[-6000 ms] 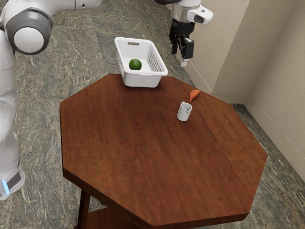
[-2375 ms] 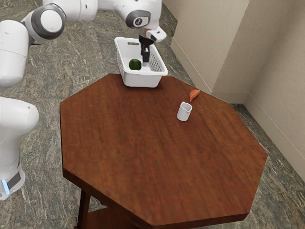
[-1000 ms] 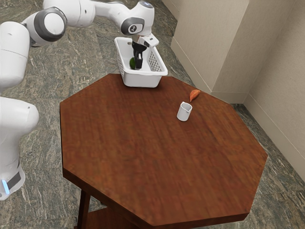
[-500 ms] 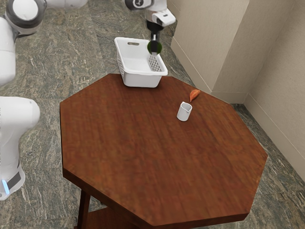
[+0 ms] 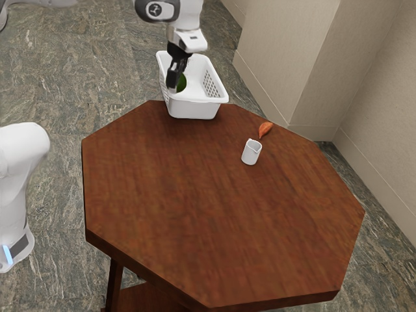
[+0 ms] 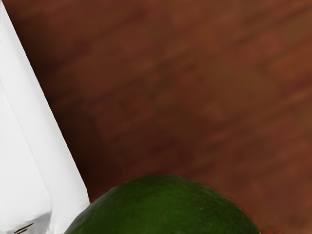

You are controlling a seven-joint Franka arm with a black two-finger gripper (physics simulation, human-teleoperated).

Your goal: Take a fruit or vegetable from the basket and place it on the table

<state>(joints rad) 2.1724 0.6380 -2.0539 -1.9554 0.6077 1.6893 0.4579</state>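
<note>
With our black tool [image 5: 176, 81] we pinch a round green fruit [image 6: 163, 207], held close to the rim of the white basket [image 5: 195, 110]; the wrist view shows the brown wooden worktop [image 5: 214, 208] beyond the fruit. The basket stands at the worktop's far edge in the exterior view. Nearer, we see a small white jug [image 5: 251, 153] beside a pointed orange item [image 5: 265, 129].

You can count one green fruit [image 5: 182, 82], one white plastic basket [image 5: 195, 110], one small white pitcher [image 5: 250, 156] and one orange, tapered vegetable [image 5: 265, 129]. You also have one octagonal wooden worktop [image 5: 214, 208], one robot arm [image 5: 23, 146] and, for your grasping, a single two-fingered black pincer [image 5: 175, 83].
</note>
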